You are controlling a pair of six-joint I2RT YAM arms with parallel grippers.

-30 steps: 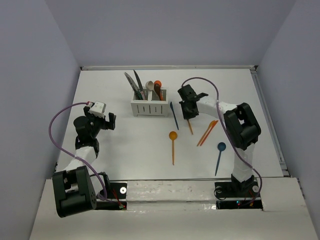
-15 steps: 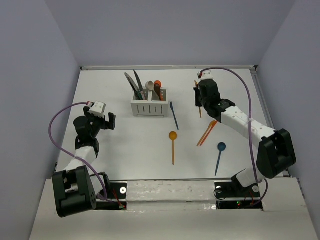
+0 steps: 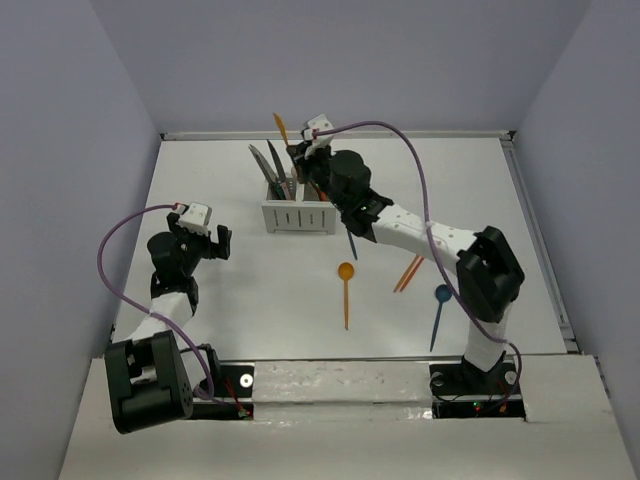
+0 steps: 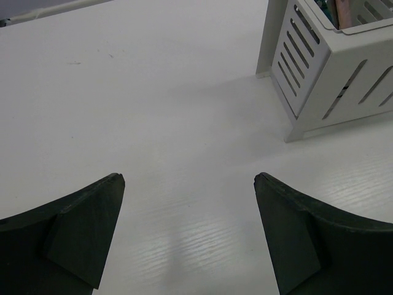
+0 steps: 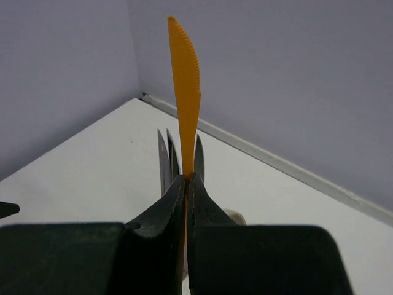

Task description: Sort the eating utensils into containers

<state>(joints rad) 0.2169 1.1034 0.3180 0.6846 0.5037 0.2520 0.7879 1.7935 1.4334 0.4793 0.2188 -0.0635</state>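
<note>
White bench [image 3: 230, 300], grey walls on three sides.
1. Slotted white caddy [image 3: 298, 215]; dark knives [image 3: 266, 163] stand upright in its compartment nearer the left pincer.
2. Right pincer [image 5: 185, 178]: pressed together on an orange knife [image 5: 184, 80], blade up, held above the caddy.
3. Left pincer [image 4: 189, 178]: spread wide, to the caddy's left, apart from it.
4. Loose utensils, nearer the arm bases than the caddy: orange spoon [image 3: 346, 290], blue spoon [image 3: 440, 305], two thin orange pieces [image 3: 411, 268]; a dark blue piece [image 3: 350, 243] lies just beside the caddy's right end.
</note>
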